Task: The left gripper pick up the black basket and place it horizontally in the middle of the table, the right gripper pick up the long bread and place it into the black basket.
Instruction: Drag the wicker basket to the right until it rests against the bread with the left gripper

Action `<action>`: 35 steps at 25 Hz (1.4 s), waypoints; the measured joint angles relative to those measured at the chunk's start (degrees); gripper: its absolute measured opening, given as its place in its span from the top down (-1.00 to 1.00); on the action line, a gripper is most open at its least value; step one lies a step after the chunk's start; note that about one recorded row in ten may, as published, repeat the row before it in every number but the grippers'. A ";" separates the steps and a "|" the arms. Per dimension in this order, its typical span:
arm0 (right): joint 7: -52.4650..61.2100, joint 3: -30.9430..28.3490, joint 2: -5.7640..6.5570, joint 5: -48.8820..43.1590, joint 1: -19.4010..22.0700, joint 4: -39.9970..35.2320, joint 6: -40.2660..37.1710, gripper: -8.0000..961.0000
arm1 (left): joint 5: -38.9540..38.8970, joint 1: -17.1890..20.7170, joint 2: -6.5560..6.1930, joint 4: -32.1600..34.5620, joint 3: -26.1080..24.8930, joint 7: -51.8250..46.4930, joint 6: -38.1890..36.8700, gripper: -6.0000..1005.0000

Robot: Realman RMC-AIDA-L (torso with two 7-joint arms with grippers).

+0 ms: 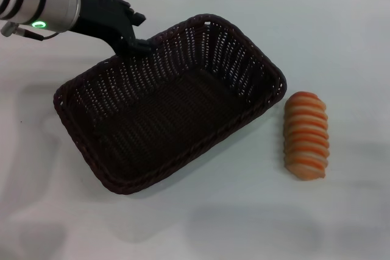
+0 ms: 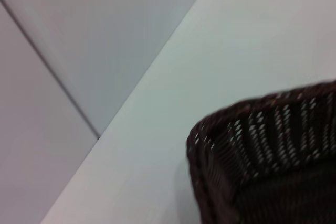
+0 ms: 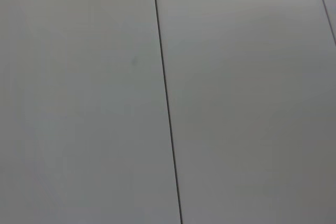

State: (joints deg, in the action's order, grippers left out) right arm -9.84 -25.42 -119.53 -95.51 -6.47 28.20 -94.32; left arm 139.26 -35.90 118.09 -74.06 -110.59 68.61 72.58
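Black basket [image 1: 177, 108], far rim at left gripper [image 1: 135, 42]

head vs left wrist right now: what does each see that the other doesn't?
Head view only: the left gripper at the far rim of the black basket, the whole basket lying at a slant on the table, its inside empty, and the long bread lying on the table to the basket's right, apart from it. Left wrist view only: nothing. Both: the table's far edge with grey wall panels beyond it, the basket, of which the wrist sees just one corner, and the white tabletop. The right gripper is in neither.
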 joint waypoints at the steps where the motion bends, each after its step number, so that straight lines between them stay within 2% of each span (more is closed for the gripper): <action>1: 0.00 0.11 0.00 0.00 0.02 0.00 0.00 -0.53 | 0.00 0.00 0.00 0.00 0.00 0.00 0.00 0.15; 3: 0.00 0.39 0.00 0.01 0.08 0.02 0.00 -0.53 | 3.30 -0.37 0.11 1.28 2.41 -1.45 -1.55 -0.03; 6: 0.00 0.50 0.00 0.17 0.21 0.01 -0.04 -0.53 | 3.89 -0.60 0.06 1.91 3.24 -2.16 -2.01 -0.34; 16: 0.00 0.56 0.00 0.23 0.32 0.02 0.15 -0.53 | 8.07 -1.98 0.11 7.07 4.14 -3.78 -6.99 -0.70; 21: 0.00 0.56 0.00 0.10 0.31 0.02 0.13 -0.53 | 12.37 -4.06 0.16 11.54 6.69 -6.45 -7.48 -0.70; 26: 0.00 0.72 -0.04 0.06 0.31 0.01 0.16 -0.53 | 14.64 -4.10 0.26 11.93 9.67 -8.63 -8.02 -0.70; 27: 0.00 0.84 -0.04 0.06 0.31 0.01 0.17 -0.53 | 16.35 -4.00 0.28 11.33 12.08 -10.78 -8.72 -0.70; 35: 0.00 1.37 -0.09 0.20 0.31 0.03 -0.04 -0.53 | 17.95 -4.36 0.26 10.37 14.40 -12.72 -8.71 -0.42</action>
State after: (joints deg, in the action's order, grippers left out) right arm -9.84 -24.05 -119.62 -95.31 -6.16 28.23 -94.36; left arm 157.20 -40.27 118.35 -63.69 -96.19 55.90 63.87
